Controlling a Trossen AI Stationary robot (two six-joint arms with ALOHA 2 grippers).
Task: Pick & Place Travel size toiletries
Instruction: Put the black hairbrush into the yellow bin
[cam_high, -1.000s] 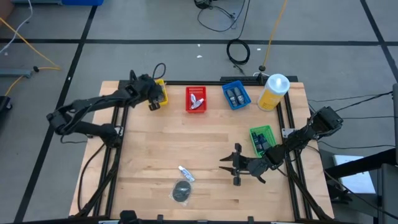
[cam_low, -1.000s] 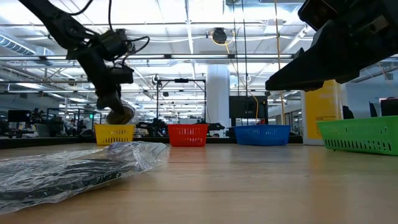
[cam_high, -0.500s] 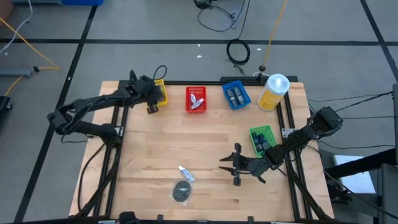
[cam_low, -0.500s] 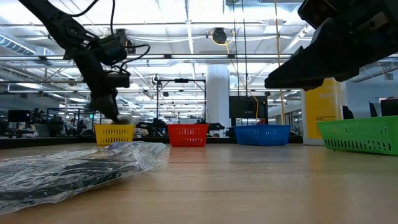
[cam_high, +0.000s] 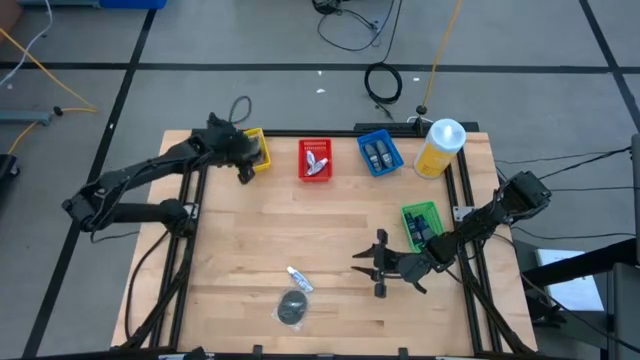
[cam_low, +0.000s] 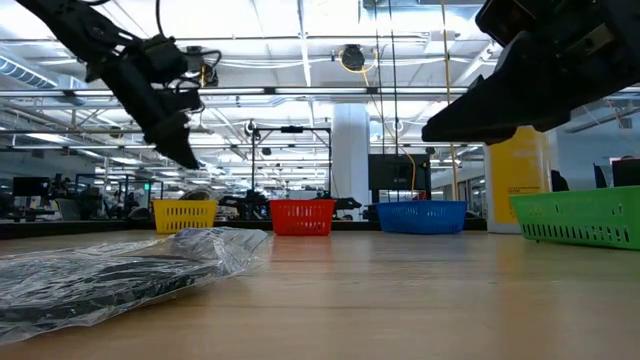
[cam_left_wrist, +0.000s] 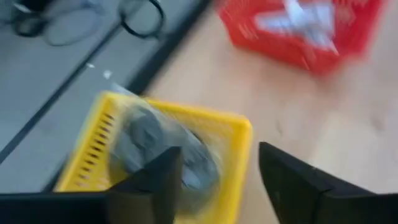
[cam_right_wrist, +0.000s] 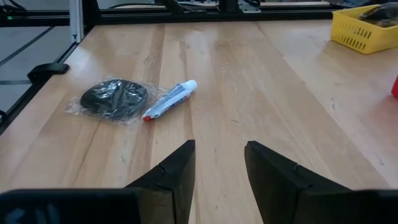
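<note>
My left claw (cam_high: 244, 172) hangs open and empty just beside the yellow basket (cam_high: 260, 149) at the far left of the worktop (cam_high: 330, 230); a wrapped dark puck (cam_left_wrist: 155, 146) lies inside that basket. My right claw (cam_high: 378, 268) waits low over the near right of the worktop, fingers parted, holding nothing. Ahead of it, near the front edge, a second wrapped puck (cam_right_wrist: 115, 98) touches a white tube (cam_right_wrist: 170, 99).

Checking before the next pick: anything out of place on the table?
Two items lie loose on the wood outside any basket: a bagged dark puck and a white tube touching its wrap. Nothing looks spilled or damaged.
</note>
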